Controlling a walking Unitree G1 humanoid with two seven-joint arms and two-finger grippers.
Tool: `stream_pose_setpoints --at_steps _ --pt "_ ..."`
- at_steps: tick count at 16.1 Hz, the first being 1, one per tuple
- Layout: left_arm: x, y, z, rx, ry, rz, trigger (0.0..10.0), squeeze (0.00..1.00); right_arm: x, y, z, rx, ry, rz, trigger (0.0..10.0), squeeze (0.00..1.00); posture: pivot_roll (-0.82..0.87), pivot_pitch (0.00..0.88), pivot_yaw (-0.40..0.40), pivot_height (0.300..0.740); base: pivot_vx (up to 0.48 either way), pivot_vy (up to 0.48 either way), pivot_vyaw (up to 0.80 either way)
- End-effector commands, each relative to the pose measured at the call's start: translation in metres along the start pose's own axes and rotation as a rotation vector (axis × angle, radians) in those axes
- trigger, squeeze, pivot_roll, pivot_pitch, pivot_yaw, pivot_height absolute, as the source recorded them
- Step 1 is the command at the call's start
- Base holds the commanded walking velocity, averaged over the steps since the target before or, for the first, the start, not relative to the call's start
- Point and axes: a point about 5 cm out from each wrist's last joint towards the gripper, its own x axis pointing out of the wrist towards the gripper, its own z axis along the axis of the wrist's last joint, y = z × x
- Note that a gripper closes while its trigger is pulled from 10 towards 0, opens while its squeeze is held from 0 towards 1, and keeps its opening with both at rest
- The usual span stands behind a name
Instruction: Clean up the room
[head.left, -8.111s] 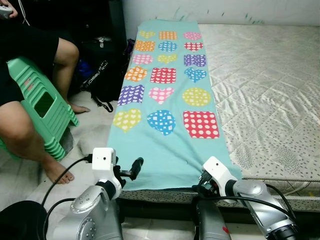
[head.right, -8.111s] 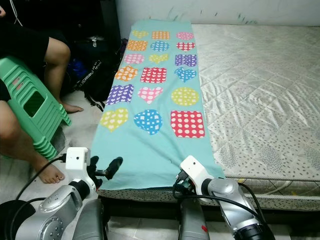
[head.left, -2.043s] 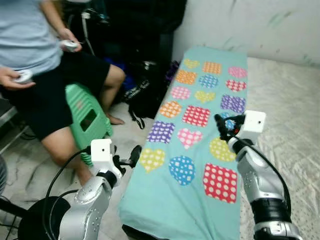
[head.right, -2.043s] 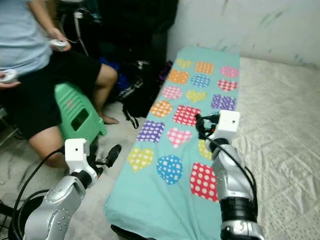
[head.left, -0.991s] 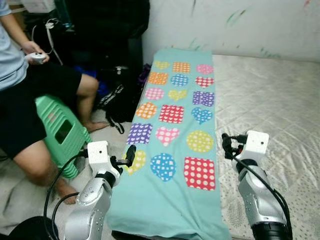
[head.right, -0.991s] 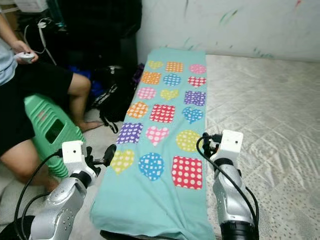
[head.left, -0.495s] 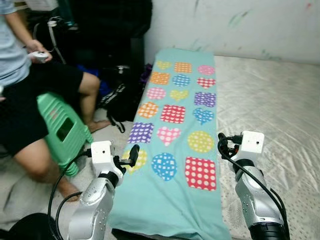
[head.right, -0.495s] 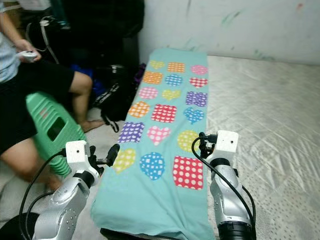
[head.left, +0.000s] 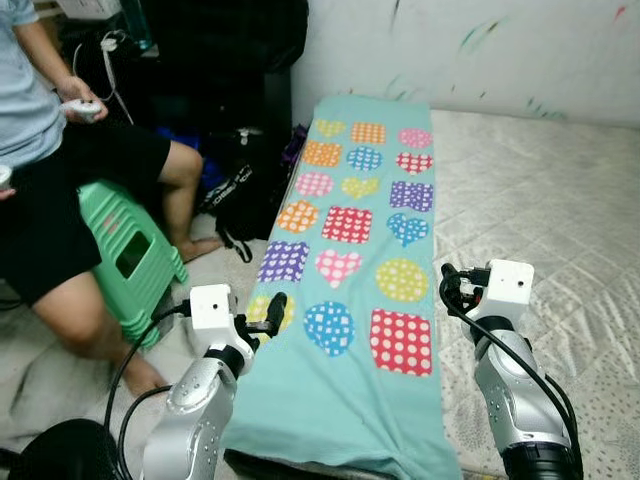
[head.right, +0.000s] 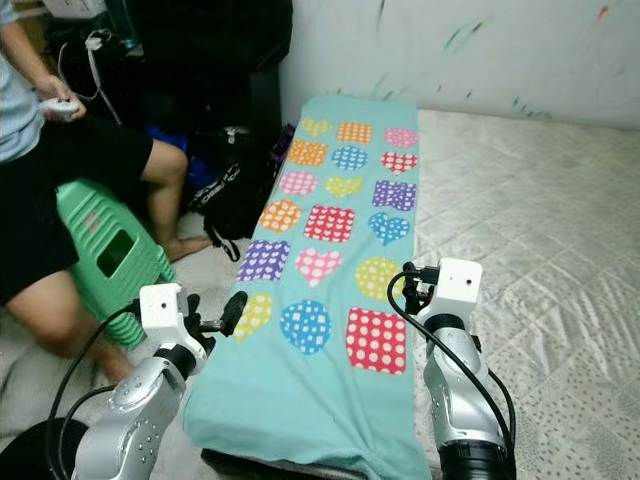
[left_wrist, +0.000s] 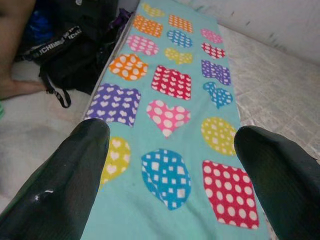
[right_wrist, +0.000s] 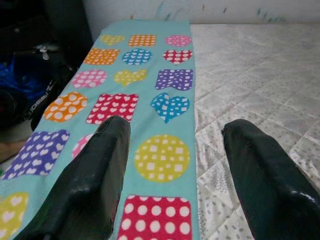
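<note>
While the robot is standing at the foot of the bare quilted mattress (head.left: 540, 200), a long turquoise towel (head.left: 345, 390) patterned with dotted hearts and squares is lying flat along the mattress's left edge, its near end drooping over the foot of the bed. To the left a person (head.left: 60, 180) is sitting on a green stool (head.left: 130, 255) holding a controller, with a black backpack (head.left: 240, 190) slumped on the floor between them and the bed. Both arms are raised over the near end of the towel: the left gripper (head.left: 272, 312) is hovering by the towel's left border, the right gripper (head.left: 452, 290) by its right border, each with its fingers spread wide and gripping nothing, as the wrist views make plain. I would judge this to be the grippers drawing back after work on the towel, the tidying barely begun. The next move probably calls for moving away from the bed with both grippers still raised and empty.
</note>
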Motion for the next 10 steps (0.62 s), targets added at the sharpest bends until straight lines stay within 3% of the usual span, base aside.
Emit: stream_pose_setpoints --at_steps 1,6,10 --pt "-0.0009 0.0006 -0.004 0.0 0.023 0.001 10.0 0.0 0.0013 -0.0008 0.0047 0.006 -0.014 -0.006 10.0 0.0 -0.12 0.0 0.022 0.74 -0.292 0.0 0.0" --pt "-0.0007 0.0001 -0.0038 -0.002 0.026 -0.006 10.0 0.0 0.0024 0.0012 0.0059 0.005 -0.017 -0.002 10.0 0.0 -0.12 0.0 0.022 0.74 -0.283 0.0 0.0" --pt "-0.001 0.0001 -0.0047 -0.01 0.031 -0.007 10.0 0.0 0.0029 0.0005 0.0057 -0.002 -0.016 -0.003 10.0 0.0 -0.12 0.0 0.021 0.74 0.0 0.0 0.0"
